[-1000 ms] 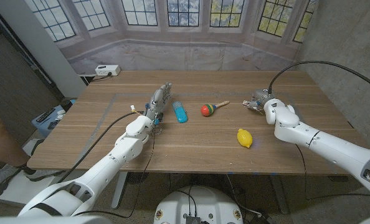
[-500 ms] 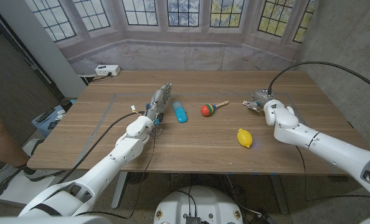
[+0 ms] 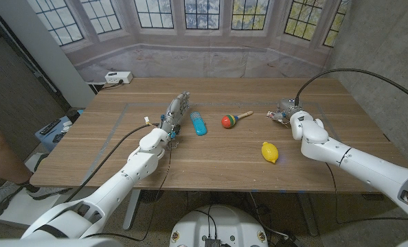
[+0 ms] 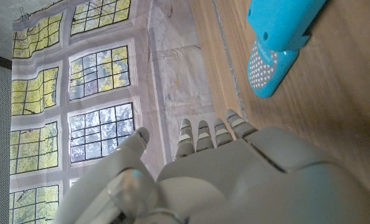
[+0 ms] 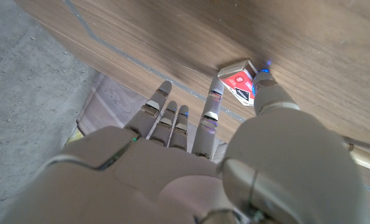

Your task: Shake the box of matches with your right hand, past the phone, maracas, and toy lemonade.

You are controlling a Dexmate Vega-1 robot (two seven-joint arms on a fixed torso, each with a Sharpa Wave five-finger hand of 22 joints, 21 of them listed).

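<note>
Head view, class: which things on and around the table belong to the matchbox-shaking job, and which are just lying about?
Belonging to the job:
- box of matches
- right hand
- phone
- maraca
- toy lemon

Just lying about:
- left hand, idle by the phone
- power strip beyond the far table corner

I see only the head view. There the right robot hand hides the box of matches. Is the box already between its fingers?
Observer: In the right wrist view the box of matches lies on the table, between the thumb and a finger of the right robot hand.
Operator: Is it gripped?
Observer: I cannot tell; the thumb tip is at the box's edge.
Operator: And the left robot hand?
Observer: In the left wrist view the left robot hand holds nothing; the blue phone lies beyond its fingertips, untouched.
</note>
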